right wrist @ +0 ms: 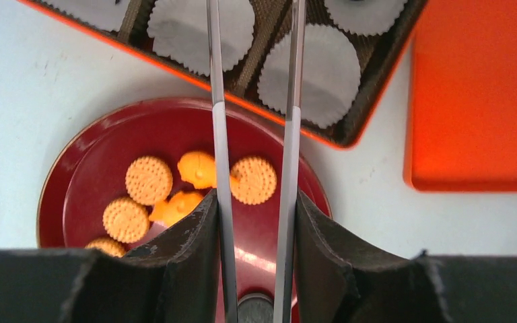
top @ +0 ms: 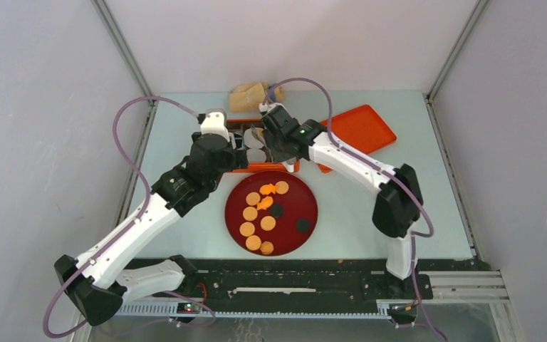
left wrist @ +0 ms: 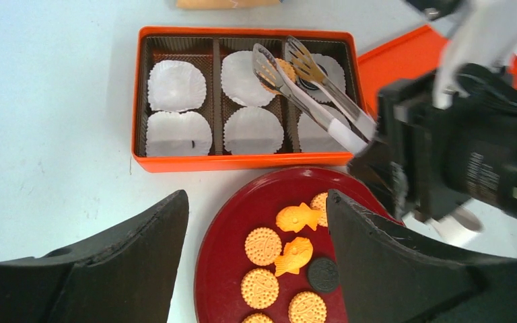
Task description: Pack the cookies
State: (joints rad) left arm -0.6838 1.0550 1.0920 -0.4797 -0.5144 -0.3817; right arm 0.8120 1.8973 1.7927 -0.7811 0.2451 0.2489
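Several tan round cookies, two orange fish-shaped pieces and two black cookies lie on the dark red plate. They also show in the left wrist view and the right wrist view. My right gripper is shut on metal tongs. The tong tips reach over the middle and right compartments of the orange box, with a tan cookie between them and a black cookie beside it. My left gripper is open and empty above the plate's far edge.
The box holds white paper liners in three compartments. An orange lid lies to the right of the box. A tan bag sits behind the box. The two wrists are close together over the box and plate.
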